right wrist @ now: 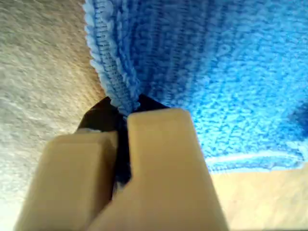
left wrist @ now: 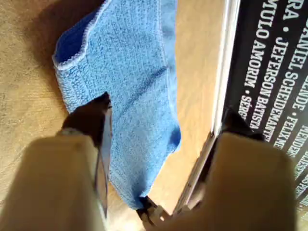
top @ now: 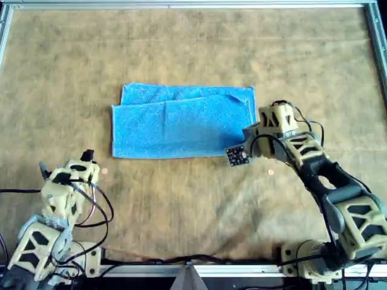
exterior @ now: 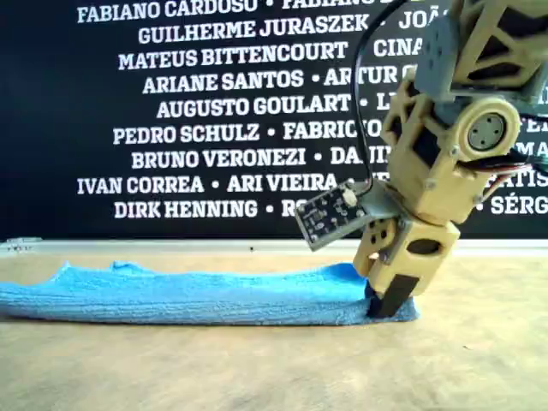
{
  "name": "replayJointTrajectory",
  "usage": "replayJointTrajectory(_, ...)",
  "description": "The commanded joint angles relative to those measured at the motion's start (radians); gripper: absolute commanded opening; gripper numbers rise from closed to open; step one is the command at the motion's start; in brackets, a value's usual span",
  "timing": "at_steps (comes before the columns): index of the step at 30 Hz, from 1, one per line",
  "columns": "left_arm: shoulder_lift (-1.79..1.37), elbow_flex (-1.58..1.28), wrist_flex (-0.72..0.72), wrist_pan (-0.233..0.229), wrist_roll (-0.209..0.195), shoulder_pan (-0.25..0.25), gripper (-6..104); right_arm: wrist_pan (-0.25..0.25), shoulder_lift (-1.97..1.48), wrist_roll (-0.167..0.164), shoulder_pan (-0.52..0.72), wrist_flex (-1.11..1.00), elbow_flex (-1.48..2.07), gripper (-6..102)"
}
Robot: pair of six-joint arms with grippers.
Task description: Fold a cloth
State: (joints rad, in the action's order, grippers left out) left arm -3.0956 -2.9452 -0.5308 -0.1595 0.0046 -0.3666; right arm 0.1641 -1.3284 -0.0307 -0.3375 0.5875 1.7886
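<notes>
The light blue cloth (top: 175, 124) lies folded into a wide rectangle on the tan table; its top layer sits slightly off the lower one along the far edge. My second gripper (top: 254, 134) is at the cloth's right edge in the overhead view, shut on that edge (right wrist: 115, 82). The exterior view shows the second gripper (exterior: 390, 304) low on the table, pinching the cloth's end (exterior: 197, 295). My first gripper (top: 65, 162) is open and empty near the overhead view's lower left, apart from the cloth. Its wrist view shows the cloth (left wrist: 130, 86) ahead of the open jaws.
The tan mat (top: 193, 205) covers the table, inside a metal frame (top: 193, 5). A small circuit board (top: 237, 156) hangs from the second arm's wrist. A black banner (exterior: 171, 111) with white names stands behind the table. Two small orange dots (top: 270, 172) lie on the mat.
</notes>
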Motion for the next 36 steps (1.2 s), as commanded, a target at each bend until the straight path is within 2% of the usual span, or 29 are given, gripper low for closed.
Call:
replayJointTrajectory(1,-0.015,0.021,0.002,-0.006,0.003,0.006,81,0.008,-0.031,0.003,-0.014,-0.052,-0.066,-2)
replayJointTrajectory(7,-0.015,0.028,0.002,-0.006,0.003,-0.002,81,0.008,-0.012,0.005,-0.092,-0.052,-0.238,-2)
replayJointTrajectory(15,-0.015,0.031,0.002,-0.006,0.003,-0.003,81,-0.009,0.233,0.005,-0.268,-0.051,-0.649,-2)
replayJointTrajectory(36,-0.015,0.02,0.002,-0.006,0.002,0.005,81,0.008,0.821,-0.006,-0.522,-0.054,-1.597,-2)
